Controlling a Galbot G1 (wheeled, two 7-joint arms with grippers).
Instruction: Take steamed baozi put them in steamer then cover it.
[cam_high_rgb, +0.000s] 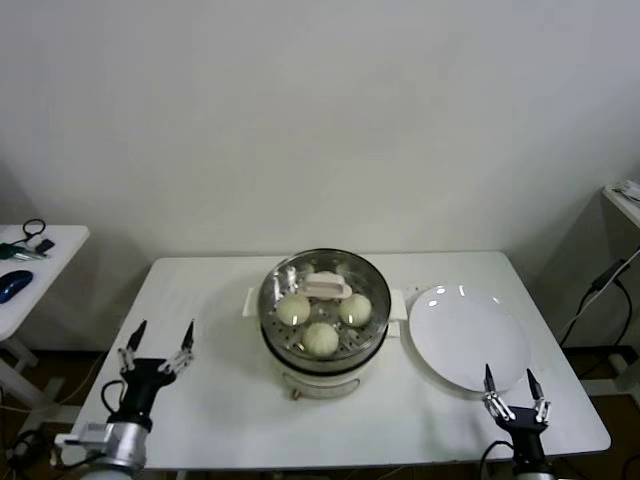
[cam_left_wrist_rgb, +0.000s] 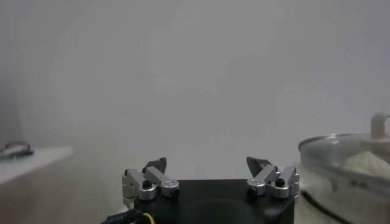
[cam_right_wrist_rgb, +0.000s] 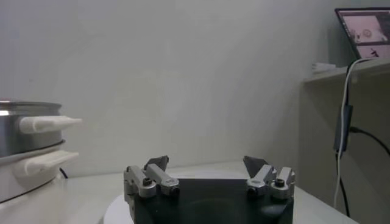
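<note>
The steamer (cam_high_rgb: 322, 335) stands at table (cam_high_rgb: 220, 400) centre w/ cover (cam_high_rgb: 324, 300) on it, baozi (cam_high_rgb: 320, 339) inside. Left gripper (cam_high_rgb: 157, 345) is well left of steamer, right gripper (cam_high_rgb: 512, 387) right of it by the plate (cam_high_rgb: 468, 340); both w/ fingers apart, holding nothing.

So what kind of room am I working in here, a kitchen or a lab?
More likely a lab or test room than a kitchen: a bare white table against a blank wall, a side desk with cables, and a laptop on a shelf.
</note>
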